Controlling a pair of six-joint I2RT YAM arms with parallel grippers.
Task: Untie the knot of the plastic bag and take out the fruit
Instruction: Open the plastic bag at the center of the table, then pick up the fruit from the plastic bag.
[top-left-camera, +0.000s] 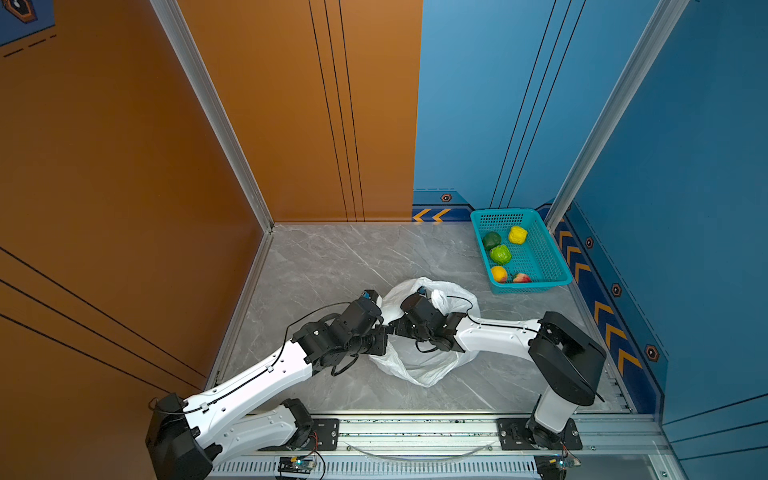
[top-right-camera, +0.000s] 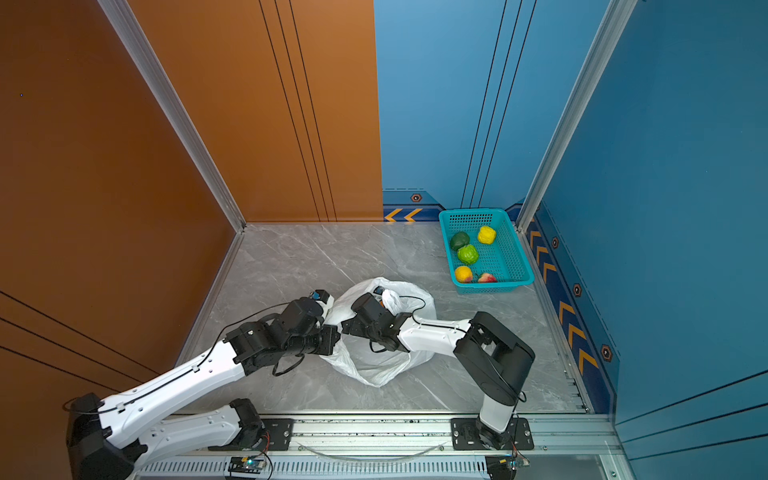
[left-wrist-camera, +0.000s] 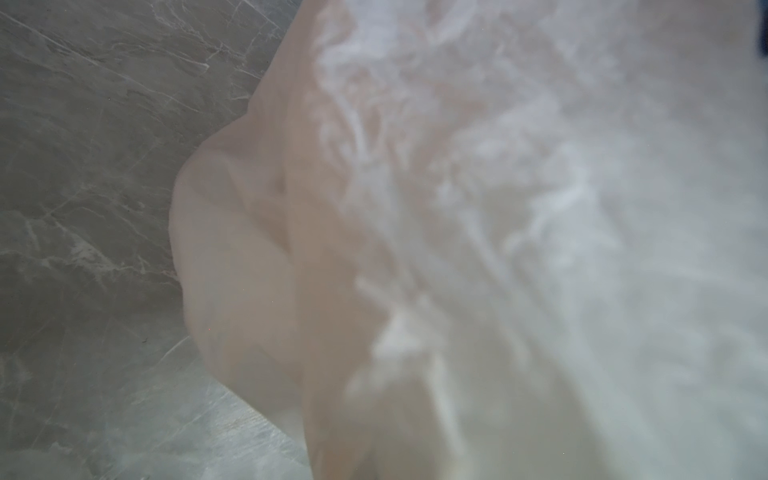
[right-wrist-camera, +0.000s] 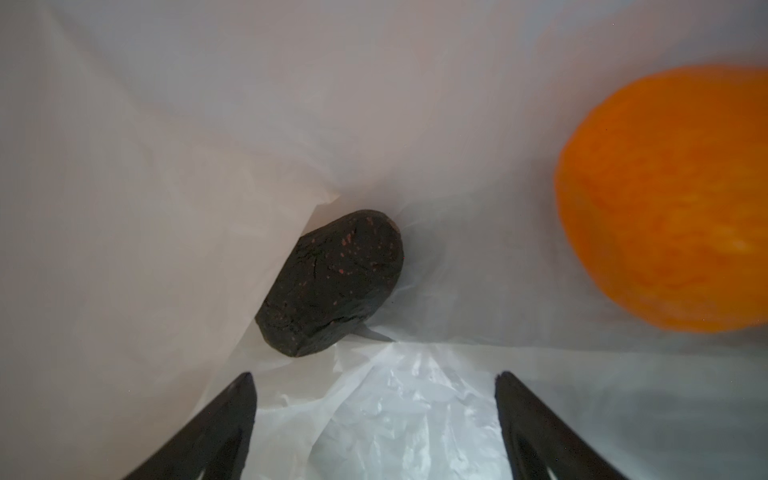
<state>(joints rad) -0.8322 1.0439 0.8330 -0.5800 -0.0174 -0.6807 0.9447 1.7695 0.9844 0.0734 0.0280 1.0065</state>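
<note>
The plastic bag (top-left-camera: 419, 365) lay open-mouthed in the middle of the tabletop (top-left-camera: 332, 266). Inside it sat a near-black fruit (right-wrist-camera: 332, 286) and an orange fruit (right-wrist-camera: 665, 199). The right pincer (right-wrist-camera: 375, 376) reached into the bag, jaws wide and empty, just short of the dark fruit. The left pincer (top-left-camera: 376, 300) was closed at the bag's edge; whether it pinched plastic could not be told. Five more fruits (top-left-camera: 500, 254) lay in the teal basket (top-left-camera: 548, 249) at the far right corner.
</note>
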